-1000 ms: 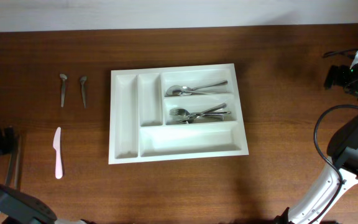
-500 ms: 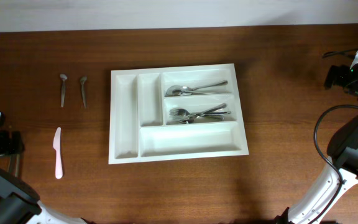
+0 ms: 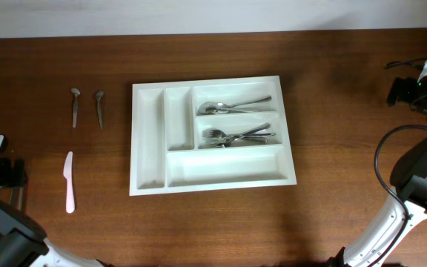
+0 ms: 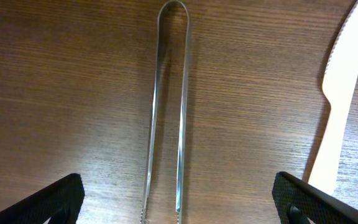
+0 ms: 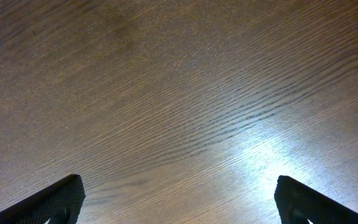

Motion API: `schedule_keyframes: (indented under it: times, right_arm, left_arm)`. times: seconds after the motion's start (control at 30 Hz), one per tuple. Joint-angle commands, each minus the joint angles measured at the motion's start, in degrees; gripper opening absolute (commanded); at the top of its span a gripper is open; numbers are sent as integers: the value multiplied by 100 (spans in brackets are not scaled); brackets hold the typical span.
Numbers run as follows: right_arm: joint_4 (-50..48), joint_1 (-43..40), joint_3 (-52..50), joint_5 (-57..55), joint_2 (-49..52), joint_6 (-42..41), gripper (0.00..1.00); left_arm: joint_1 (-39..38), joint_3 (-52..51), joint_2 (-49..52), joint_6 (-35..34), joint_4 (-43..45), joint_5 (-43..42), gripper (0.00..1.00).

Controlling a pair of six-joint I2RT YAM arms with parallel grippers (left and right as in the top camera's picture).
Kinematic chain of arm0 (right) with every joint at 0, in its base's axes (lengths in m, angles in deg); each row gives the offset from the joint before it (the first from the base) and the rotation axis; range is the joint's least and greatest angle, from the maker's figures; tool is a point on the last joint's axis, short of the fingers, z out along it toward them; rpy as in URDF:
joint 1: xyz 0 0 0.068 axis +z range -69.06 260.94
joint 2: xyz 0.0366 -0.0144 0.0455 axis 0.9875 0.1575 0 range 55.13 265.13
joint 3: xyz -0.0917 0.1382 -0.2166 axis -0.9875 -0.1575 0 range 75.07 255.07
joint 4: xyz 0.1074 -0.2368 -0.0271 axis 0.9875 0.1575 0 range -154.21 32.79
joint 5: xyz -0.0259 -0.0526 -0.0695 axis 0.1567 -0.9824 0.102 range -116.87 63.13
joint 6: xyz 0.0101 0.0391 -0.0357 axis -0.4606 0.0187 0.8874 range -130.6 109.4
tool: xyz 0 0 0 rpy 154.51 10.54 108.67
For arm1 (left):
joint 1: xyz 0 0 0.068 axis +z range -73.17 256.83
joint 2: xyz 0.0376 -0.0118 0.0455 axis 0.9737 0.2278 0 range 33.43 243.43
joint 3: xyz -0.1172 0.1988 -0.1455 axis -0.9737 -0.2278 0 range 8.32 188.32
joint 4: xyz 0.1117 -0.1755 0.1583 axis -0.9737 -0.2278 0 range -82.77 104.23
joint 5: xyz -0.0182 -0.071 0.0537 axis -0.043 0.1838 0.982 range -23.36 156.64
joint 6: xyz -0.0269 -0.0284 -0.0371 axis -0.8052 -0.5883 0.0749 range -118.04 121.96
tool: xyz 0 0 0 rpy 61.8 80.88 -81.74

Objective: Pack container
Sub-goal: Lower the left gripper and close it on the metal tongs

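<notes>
A pale pink plastic knife (image 3: 69, 182) with a serrated edge lies flat on the dark brown wooden table (image 3: 347, 111). Left of the knife, near and roughly parallel to it, lie slim silver metal tongs (image 4: 166, 112); the left wrist view shows their rounded bend and two thin arms running close together. Beyond the knife's far end lie two small grey metal spoons (image 3: 75, 106) side by side, apart from each other. Well to the knife's right are long silver spoons (image 3: 232, 107) and, nearer, a heap of silver forks (image 3: 236, 136).
</notes>
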Motion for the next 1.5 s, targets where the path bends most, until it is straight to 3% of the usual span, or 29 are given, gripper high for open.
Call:
schedule_keyframes:
  times: [0.0, 1.47]
  right_arm:
    - [-15, 22, -20, 11, -68, -50, 99]
    - [-13, 22, -20, 11, -68, -50, 99]
  left_arm:
    - [24, 26, 334, 127, -20, -4, 99]
    - [9, 26, 1263, 151, 227, 24, 100]
